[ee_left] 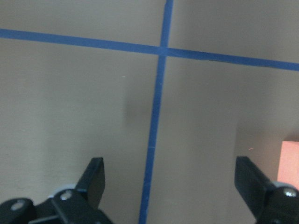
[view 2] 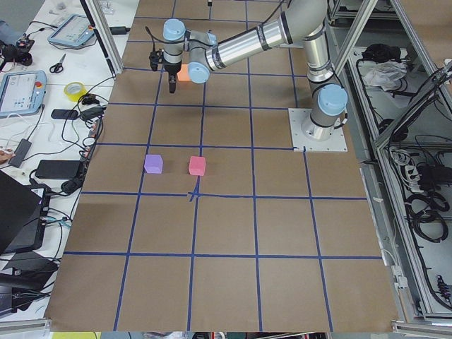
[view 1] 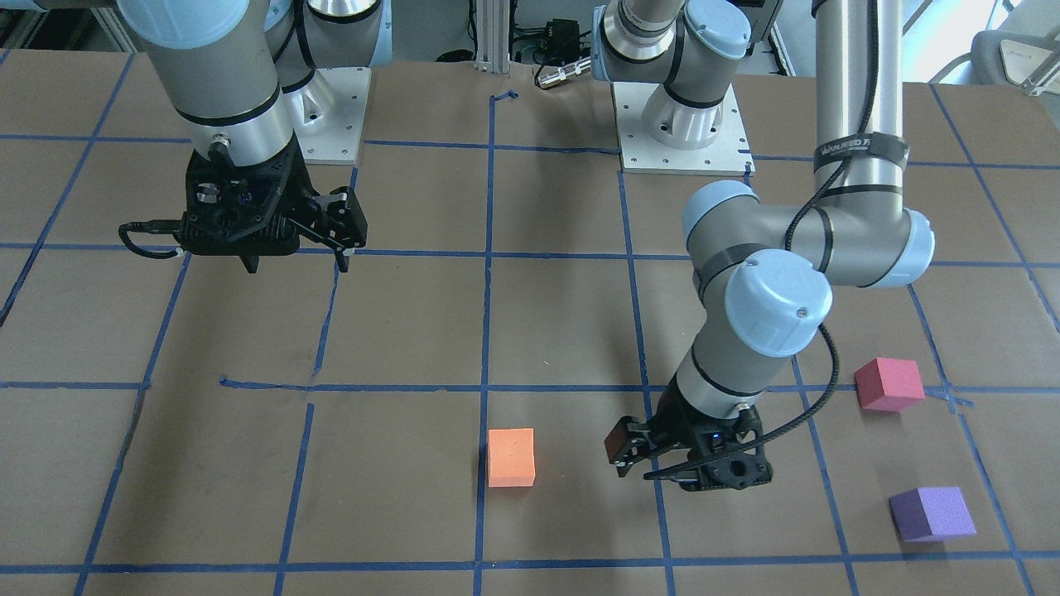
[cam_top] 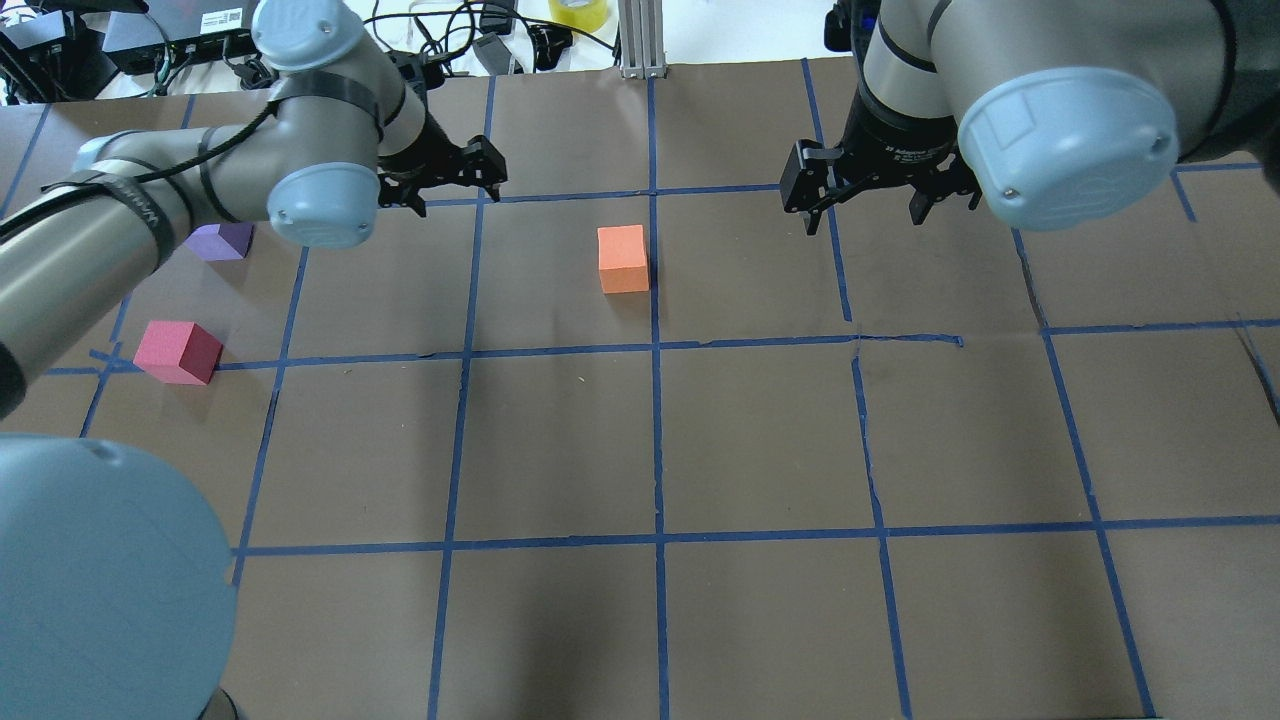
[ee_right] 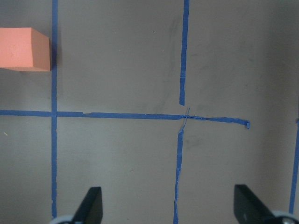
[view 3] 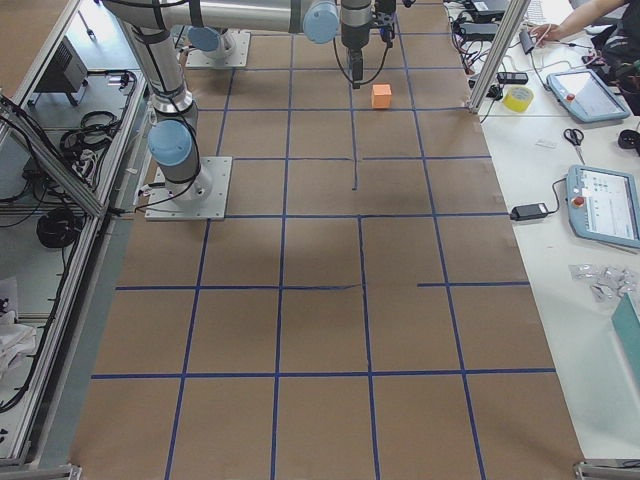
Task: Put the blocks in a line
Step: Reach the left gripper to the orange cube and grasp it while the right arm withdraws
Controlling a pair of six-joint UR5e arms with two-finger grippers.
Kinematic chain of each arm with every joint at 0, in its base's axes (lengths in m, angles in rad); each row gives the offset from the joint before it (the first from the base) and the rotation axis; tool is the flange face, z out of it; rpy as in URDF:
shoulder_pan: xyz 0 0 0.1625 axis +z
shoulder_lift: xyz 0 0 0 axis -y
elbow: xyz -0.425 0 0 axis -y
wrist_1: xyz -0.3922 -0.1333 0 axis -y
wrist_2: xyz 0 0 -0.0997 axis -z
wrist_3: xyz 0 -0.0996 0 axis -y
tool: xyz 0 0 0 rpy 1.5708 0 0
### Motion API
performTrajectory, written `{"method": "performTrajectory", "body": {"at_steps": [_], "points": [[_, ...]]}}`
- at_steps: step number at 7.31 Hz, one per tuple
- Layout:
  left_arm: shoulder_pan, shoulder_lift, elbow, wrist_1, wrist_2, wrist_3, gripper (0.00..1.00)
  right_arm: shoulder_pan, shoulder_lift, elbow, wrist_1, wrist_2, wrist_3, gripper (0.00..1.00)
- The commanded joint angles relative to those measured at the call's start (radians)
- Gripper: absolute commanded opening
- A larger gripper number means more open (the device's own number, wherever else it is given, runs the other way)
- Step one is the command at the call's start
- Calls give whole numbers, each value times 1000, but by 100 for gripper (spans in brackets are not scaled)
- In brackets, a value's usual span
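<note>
The orange block (view 1: 511, 457) lies near the table's middle; it also shows in the overhead view (cam_top: 623, 259) and at the edge of the left wrist view (ee_left: 289, 161). The pinkish-red block (view 1: 888, 384) and the purple block (view 1: 932, 513) lie apart on the robot's left side, and both show in the overhead view, pinkish-red (cam_top: 178, 352) and purple (cam_top: 222, 241). My left gripper (view 1: 638, 468) is open and empty, low over the table between the orange block and the other two. My right gripper (view 1: 296, 266) is open and empty, hovering to the orange block's other side (cam_top: 865, 215).
The table is brown board with a blue tape grid (cam_top: 658, 345). The two arm bases (view 1: 679, 124) stand at the robot's edge. Cables, tape rolls and tablets lie beyond the far edge (view 2: 74, 90). A person's hand (view 3: 580, 20) is at a tablet off the table.
</note>
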Motion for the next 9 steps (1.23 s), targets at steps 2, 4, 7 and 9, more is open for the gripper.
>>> {"method": "performTrajectory", "body": {"at_steps": [2, 4, 7, 9], "points": [[-154, -95, 39, 56, 50, -165, 100, -6, -46, 17, 9, 9, -4, 100], [-188, -131, 41, 67, 74, -185, 100, -10, -66, 12, 3, 0, -5, 100], [-207, -122, 45, 68, 64, -174, 100, -13, -113, 17, 52, -2, -5, 100], [-207, -117, 45, 68, 64, -168, 100, -13, -115, 17, 55, -2, -7, 100]]}}
